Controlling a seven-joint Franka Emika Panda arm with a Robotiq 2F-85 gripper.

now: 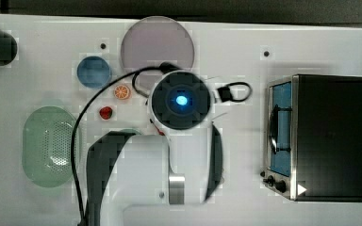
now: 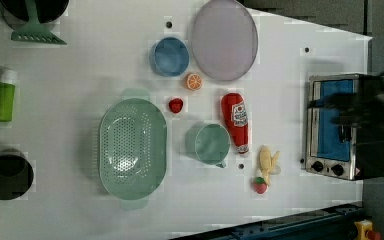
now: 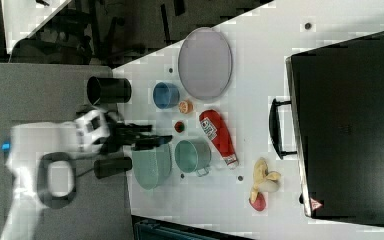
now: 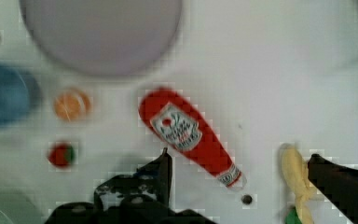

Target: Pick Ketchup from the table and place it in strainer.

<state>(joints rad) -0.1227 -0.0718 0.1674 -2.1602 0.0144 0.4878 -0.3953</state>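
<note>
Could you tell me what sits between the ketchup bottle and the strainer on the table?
In the left view, a teal mug sits between the ketchup bottle and the strainer.

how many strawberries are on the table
2. One strawberry lies between the strainer and the orange slice. The other strawberry sits beside the banana, near the toaster oven. None seem hidden.

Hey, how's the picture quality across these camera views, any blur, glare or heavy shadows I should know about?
Top view: the arm hides much of the table's middle, with a blue light glowing on it. Left view: even light, soft shadows; the ketchup bottle and the strainer read clearly. Right view: the arm looks smeared. Wrist view: soft focus, the blue bowl blurred; the gripper is dark.
</note>
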